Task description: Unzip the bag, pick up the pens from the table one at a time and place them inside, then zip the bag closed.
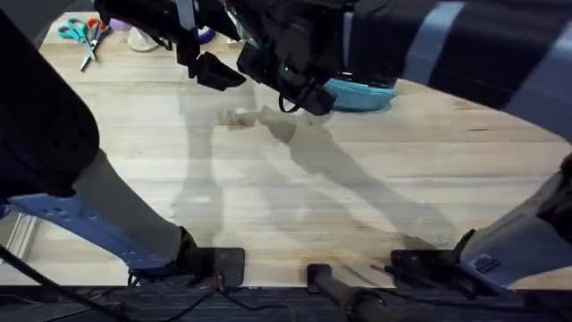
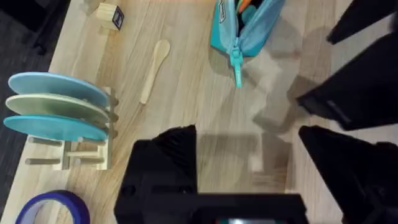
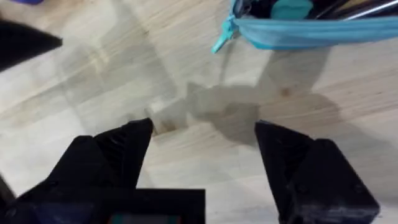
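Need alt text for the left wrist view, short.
A teal pencil pouch lies unzipped on the light wooden table, something orange showing inside. The left gripper hangs open above bare wood; a wooden spoon and a rack of plates sit nearby.

Overhead, the dark blurred arms cover most of the bag (image 1: 365, 96) near the table's (image 1: 295, 179) far edge, leaving just a teal sliver. The left wrist view cuts the bag's open mouth off; something orange (image 2: 246, 4) pokes out, too little showing to name. The scissors (image 1: 85, 36) are small and blurred.
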